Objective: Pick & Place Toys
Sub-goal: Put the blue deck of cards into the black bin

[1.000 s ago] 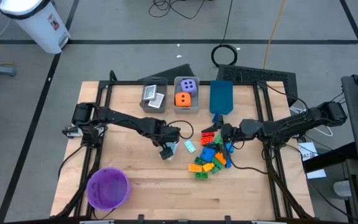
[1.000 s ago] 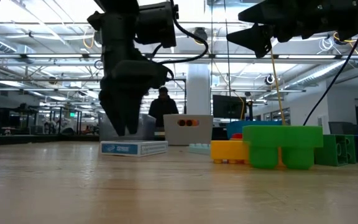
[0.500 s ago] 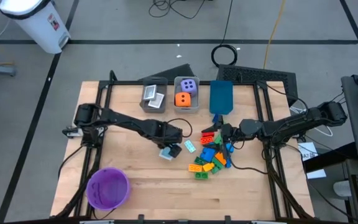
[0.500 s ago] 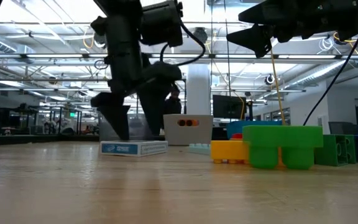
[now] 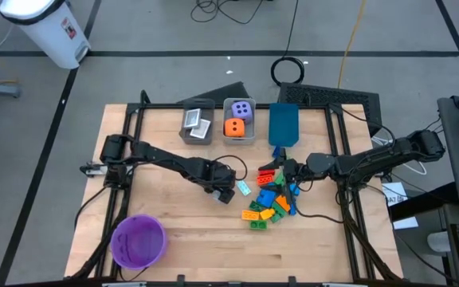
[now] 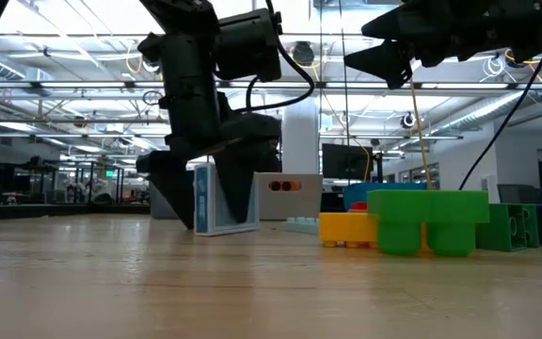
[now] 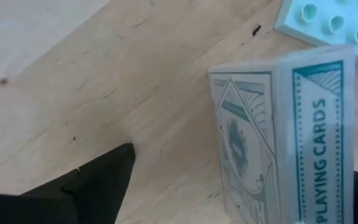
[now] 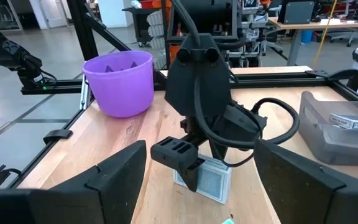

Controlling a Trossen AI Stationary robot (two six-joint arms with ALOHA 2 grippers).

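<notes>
Straddling the upended playing-card box (image 6: 216, 196) mid-desk (image 5: 190, 239), the left gripper (image 6: 205, 188) stands wide open, gripping nothing; it should probably centre, then close squarely so the box won't topple. The right gripper (image 5: 281, 170) waits open over the bricks (image 5: 268, 199).

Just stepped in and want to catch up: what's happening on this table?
The left claw, open, straddles a box of playing cards that stands on edge on the table. The right claw, open too, hangs above the pile of bricks. Two dice already sit in a bin.
</notes>
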